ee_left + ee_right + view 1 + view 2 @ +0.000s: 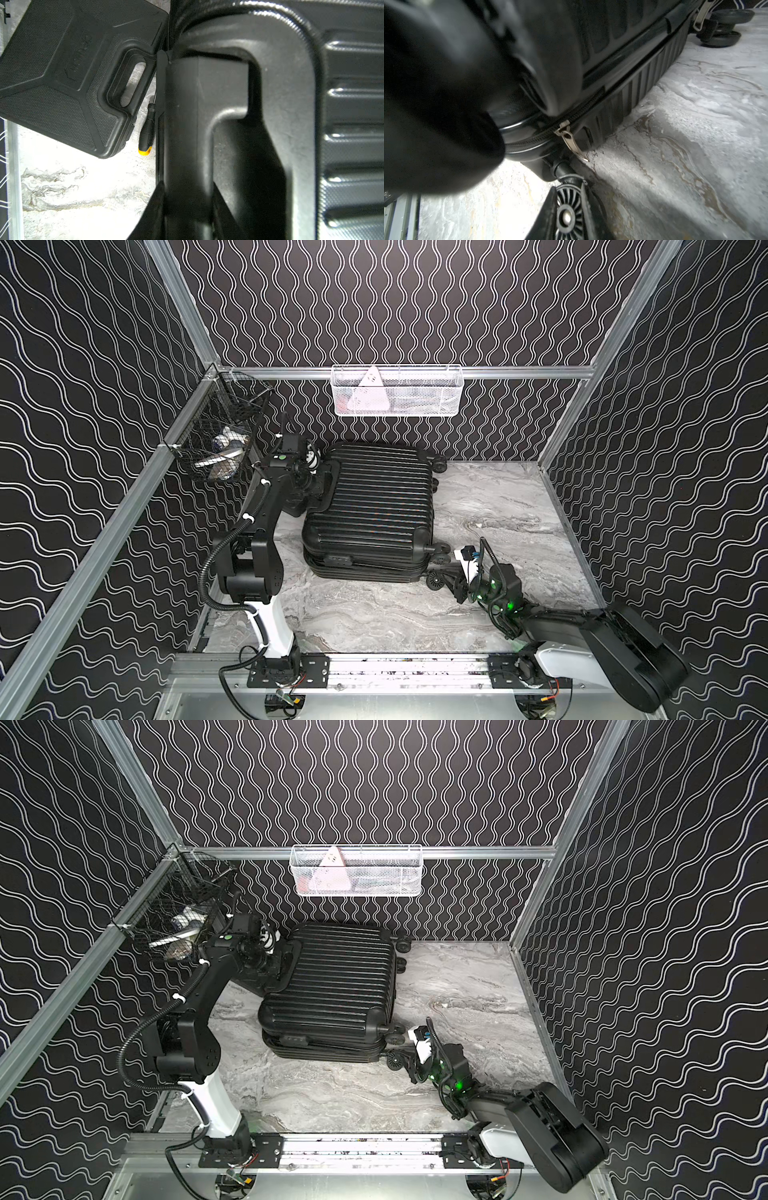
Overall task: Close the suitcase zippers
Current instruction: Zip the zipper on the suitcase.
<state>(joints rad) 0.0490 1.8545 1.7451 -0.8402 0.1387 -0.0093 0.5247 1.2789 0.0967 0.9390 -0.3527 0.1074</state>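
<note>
- left arm [266, 510]: black links, white base column, ribbed black cable [206, 572], white clips
- right arm [623, 639]: black, green light [508, 606], seemingly blue wires [481, 551] near the wrist

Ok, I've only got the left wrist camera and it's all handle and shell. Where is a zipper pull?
Observer: One metallic zipper pull dangles from the seam at the suitcase's near corner on the right arm's side, beside a spoked wheel.
Operator: Is there a second one?
Observer: Yes, another pull hangs farther along that seam, next to the far wheels.
Operator: And where's the right gripper?
Observer: The right gripper is low over the table at that spoked wheel, touching neither pull.
</note>
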